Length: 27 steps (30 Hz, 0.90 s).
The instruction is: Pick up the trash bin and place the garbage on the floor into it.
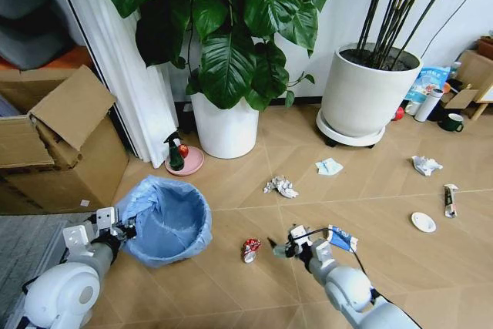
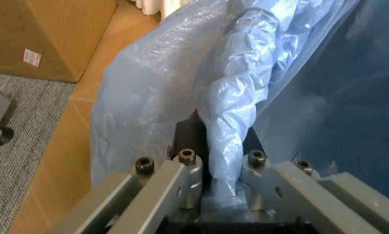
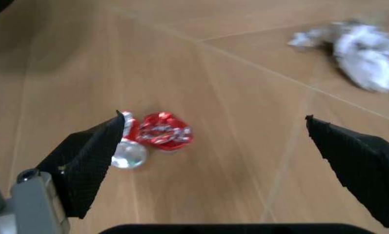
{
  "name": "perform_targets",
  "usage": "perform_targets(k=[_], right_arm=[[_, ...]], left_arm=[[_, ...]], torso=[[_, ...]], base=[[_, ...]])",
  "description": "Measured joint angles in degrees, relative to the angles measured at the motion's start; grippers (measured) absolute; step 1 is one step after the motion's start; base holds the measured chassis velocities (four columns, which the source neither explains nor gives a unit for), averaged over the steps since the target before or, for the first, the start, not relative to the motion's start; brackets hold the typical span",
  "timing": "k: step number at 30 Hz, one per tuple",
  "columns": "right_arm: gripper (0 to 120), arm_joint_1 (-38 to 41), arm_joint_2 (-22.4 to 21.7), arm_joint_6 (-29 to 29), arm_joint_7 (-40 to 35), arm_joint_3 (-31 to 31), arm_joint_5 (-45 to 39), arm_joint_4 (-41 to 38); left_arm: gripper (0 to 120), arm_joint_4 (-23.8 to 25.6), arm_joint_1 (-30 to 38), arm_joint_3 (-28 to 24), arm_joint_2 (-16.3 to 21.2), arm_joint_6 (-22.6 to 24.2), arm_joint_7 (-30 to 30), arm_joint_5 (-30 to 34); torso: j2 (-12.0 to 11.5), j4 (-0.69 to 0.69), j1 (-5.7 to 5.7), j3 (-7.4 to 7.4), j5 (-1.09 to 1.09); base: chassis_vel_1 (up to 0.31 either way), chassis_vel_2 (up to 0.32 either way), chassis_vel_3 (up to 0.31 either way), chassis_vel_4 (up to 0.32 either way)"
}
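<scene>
The left tool (image 1: 123, 229) reaches low from the robot's left and is clamped on the bag-covered rim of the trash bin (image 1: 171, 219), which stands on the floor (image 1: 231, 283); the right tool (image 1: 279, 248), stretched forward and down, hangs spread wide just beside a red-and-white piece (image 1: 251, 250). Crumpled paper (image 1: 281, 186) lies farther ahead.

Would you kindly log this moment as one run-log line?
left hand: shut on rim of blue-bagged round trash bin | right hand: open above crumpled red-and-white can | tan wooden floor
</scene>
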<state>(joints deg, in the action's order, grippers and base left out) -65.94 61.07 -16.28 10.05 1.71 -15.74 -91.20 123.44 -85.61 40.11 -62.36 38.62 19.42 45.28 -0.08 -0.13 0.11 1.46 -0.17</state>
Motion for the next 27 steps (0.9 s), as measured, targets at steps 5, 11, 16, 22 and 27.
perform_targets(k=[5,11,16,22,27], right_arm=[[100,7.4,-3.7,1.3,10.3,-5.3,1.0,5.8],[100,12.3,-4.7,1.5,19.3,-10.3,1.2,9.6],[100,15.2,-1.5,2.3,20.0,-13.4,2.7,13.8],[100,17.7,3.4,3.4,18.8,-15.3,5.4,18.8],[100,18.2,4.5,1.9,18.5,-16.0,5.5,20.4]], left_arm=[[2,0.0,0.0,0.0,-0.4,0.0,-0.3,0.0],[2,0.0,-0.1,0.0,-0.8,0.0,-0.4,0.0],[2,-0.2,-0.1,0.1,-0.8,0.0,-0.4,0.0],[2,-0.3,-0.2,0.2,-0.9,0.0,-0.4,-0.1],[2,-0.4,-0.2,0.2,-1.0,0.0,-0.4,-0.1]], torso=[[0.0,0.0,0.0,0.0,-0.03],[0.0,0.0,0.0,0.0,-0.02],[0.0,0.0,0.0,0.0,-0.01],[0.0,0.01,0.0,0.0,0.0],[0.0,0.0,0.0,0.0,-0.01]], base=[[0.0,0.0,0.0,0.0],[0.0,0.0,0.0,0.0],[0.0,0.0,0.0,0.0],[0.0,0.0,0.0,0.0],[0.0,0.0,0.0,0.0]])
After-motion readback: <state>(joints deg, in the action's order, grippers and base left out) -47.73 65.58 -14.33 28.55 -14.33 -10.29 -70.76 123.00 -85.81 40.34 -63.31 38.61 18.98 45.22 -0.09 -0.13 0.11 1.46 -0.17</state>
